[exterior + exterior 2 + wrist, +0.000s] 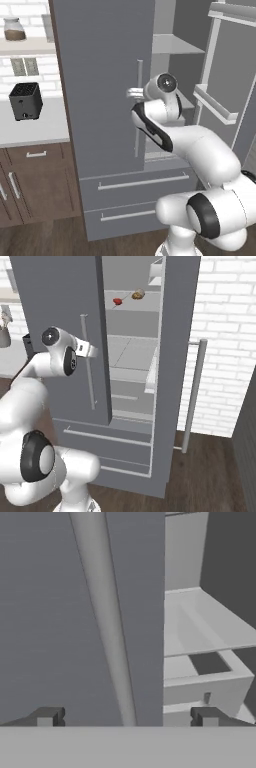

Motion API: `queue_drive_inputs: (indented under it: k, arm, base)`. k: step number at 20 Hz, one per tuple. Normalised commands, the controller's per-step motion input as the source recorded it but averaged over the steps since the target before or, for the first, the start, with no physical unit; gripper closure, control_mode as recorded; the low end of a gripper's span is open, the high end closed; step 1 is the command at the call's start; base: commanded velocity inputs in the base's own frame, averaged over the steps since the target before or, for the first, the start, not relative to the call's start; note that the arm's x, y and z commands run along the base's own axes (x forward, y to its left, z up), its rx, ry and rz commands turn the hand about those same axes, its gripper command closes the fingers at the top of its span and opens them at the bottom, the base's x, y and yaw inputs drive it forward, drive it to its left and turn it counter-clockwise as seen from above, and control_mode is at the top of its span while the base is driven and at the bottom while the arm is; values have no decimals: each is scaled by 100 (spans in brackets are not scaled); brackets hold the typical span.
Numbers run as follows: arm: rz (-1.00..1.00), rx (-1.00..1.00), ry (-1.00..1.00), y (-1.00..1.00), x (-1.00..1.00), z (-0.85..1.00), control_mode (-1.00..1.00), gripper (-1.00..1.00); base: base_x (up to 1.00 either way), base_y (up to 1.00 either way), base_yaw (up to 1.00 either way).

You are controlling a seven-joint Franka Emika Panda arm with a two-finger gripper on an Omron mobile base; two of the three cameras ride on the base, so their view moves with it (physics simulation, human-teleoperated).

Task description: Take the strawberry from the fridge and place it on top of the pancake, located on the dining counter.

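My claw (pixel 127 717) hangs wide apart, gripping nothing, facing the matte grey fridge (pixel 60 301) and its thin round bar handle (pixel 107 622). The tiny glossy red strawberry (pixel 117 301) sits on an upper pale shelf beside a lumpy tan food item (pixel 138 294).

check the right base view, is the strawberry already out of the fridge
No, the strawberry sits on an upper shelf inside the fridge, beside a tan lumpy food item, past the open right door.
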Motion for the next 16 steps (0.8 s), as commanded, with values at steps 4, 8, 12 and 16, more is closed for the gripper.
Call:
queue_drive_inputs:
  k: [4, 8, 12, 16]
  arm:
    - [0, 2, 0, 1, 42, 0, -100, -100]
    - [0, 1, 0, 3, 49, 0, -100, -100]
    - [0, 0, 0, 3, 46, 0, -100, -100]
    - [0, 0, 0, 8, 45, 0, -100, -100]
  base:
    - [0, 0, 0]
    - [0, 0, 0]
    - [0, 0, 0]
    - [0, 0, 0]
